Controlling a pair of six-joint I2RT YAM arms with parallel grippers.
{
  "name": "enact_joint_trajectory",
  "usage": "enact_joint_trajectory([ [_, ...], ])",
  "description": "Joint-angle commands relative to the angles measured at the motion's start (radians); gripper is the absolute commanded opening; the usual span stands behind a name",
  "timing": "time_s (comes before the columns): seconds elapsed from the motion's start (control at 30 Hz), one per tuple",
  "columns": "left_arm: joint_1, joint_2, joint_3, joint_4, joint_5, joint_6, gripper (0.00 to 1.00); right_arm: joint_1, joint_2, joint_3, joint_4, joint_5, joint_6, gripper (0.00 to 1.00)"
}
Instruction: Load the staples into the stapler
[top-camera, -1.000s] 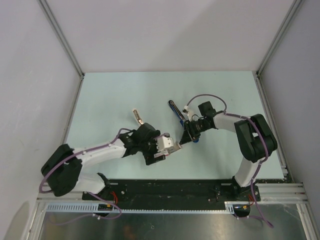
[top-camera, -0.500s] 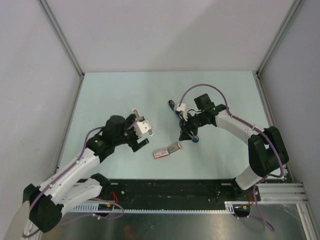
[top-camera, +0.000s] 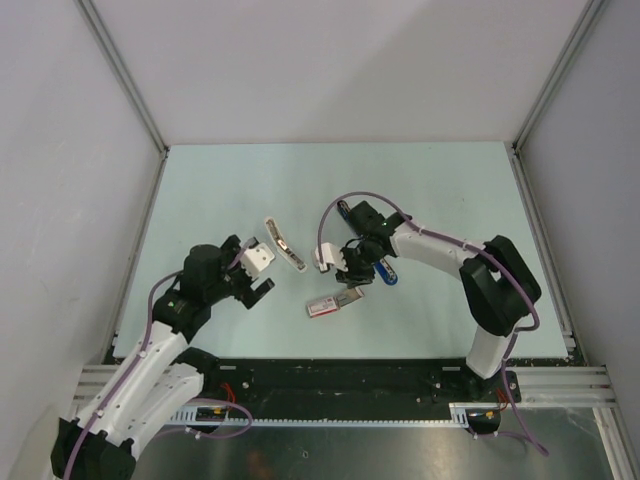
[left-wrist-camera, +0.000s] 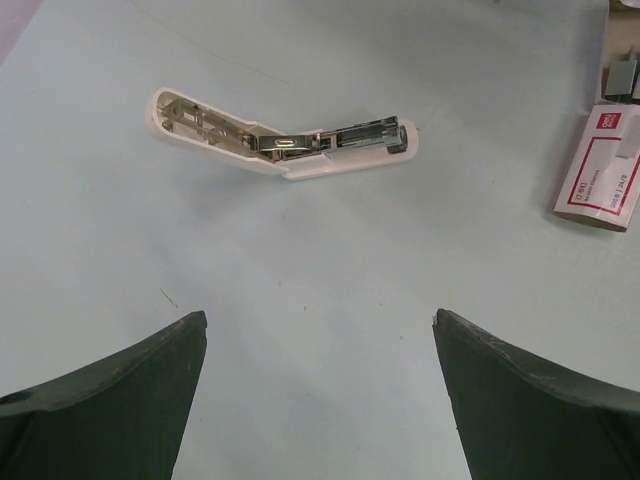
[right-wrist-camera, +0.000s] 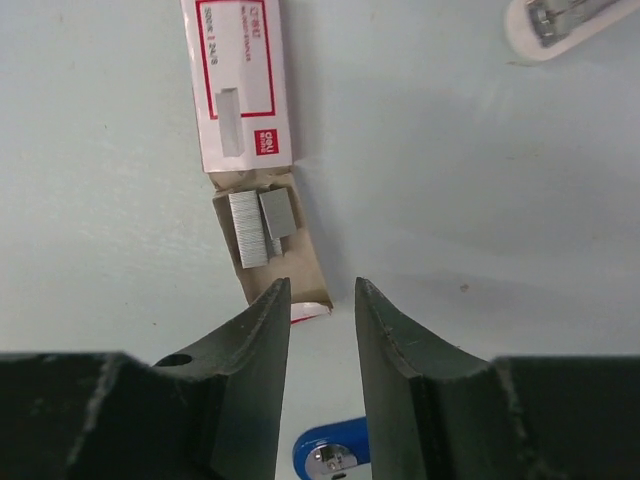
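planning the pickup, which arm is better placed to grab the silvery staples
Right, probably: the right gripper hangs by the silvery staples in their tray; the left gripper faces the white hinged piece.

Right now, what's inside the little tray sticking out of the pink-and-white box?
Two blocks of silvery staples lie side by side in the tray. Whatever sits in the part of the tray tucked inside the box is covered, so I cannot see it.

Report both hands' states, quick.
Left hand: open wide, empty.
Right hand: slightly open, nothing between its fingers.
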Motion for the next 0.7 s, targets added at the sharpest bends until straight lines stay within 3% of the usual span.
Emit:
enact_joint_trajectory([
  [0.0,0.009,-0.033,-0.016,0.002,0.032,0.012,0.99,0.026,0.049,0.042,-0.040,0.023,-0.136,0.35],
  [0.67,0.009,-0.006,-0.035,0.003,0.049,0.010,1.00,0.104,0.133,0.052,-0.034,0.006,-0.142,0.26],
])
